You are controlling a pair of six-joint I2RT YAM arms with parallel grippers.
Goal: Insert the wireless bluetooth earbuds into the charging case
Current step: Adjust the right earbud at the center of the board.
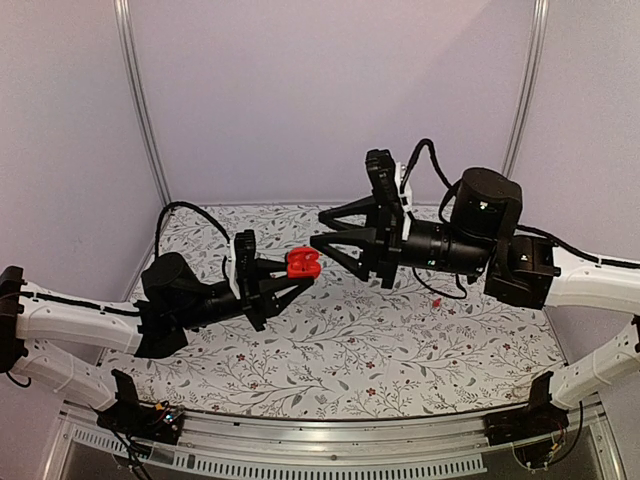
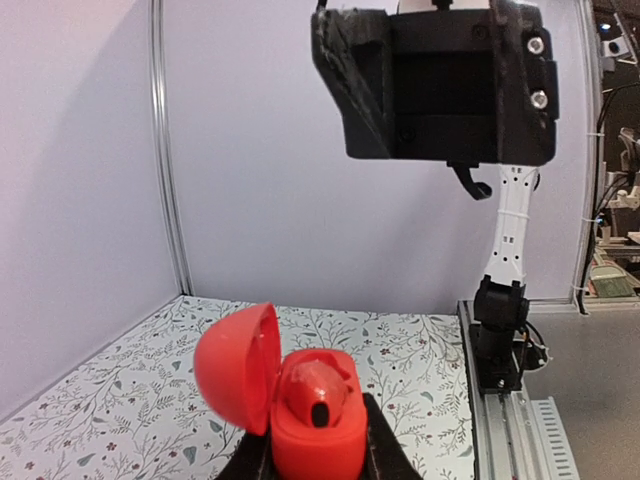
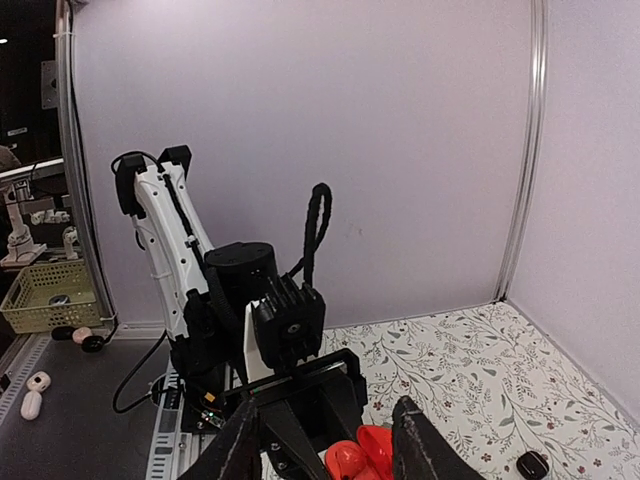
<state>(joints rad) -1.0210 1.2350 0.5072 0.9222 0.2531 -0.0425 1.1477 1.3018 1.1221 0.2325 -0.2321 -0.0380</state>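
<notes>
my left gripper clamped on open charging case, earbud seated inside, my right gripper parted, empty, beside it

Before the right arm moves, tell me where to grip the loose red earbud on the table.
Come straight down from above: the earbud lies low on the table, under the right arm, so a side approach probably cannot get beneath it. Pinch its middle across the narrower width. It shows too small to tell which way it lies.
</notes>
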